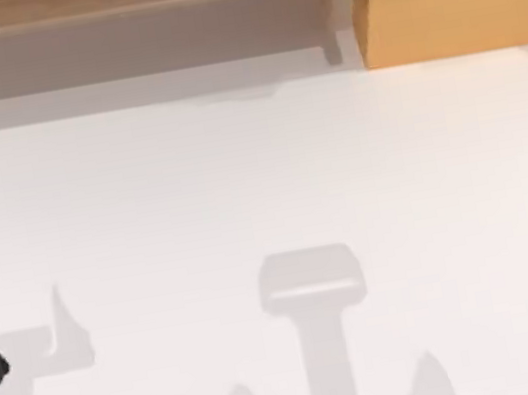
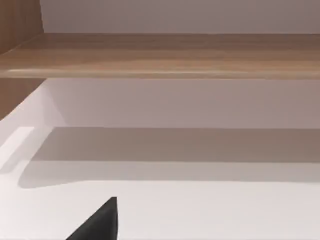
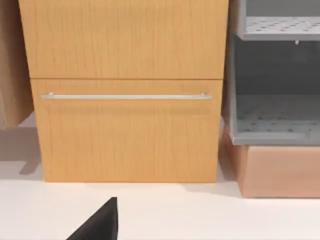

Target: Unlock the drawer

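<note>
We face the shut drawer (image 3: 125,132) so its handle (image 3: 125,96) lies ahead; we cannot tell either tool's state.

White table (image 1: 262,188), evenly lit, soft grey shadows along near edge. Long brown-grey open shelf unit (image 1: 124,28) at back left. Grey perforated rack (image 3: 275,100) on tan block (image 3: 272,170).

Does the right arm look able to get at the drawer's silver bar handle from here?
Probably yes: the thin silver bar handle on the shut light orange-wood drawer faces the right wrist camera squarely, with bare white table between.
</note>
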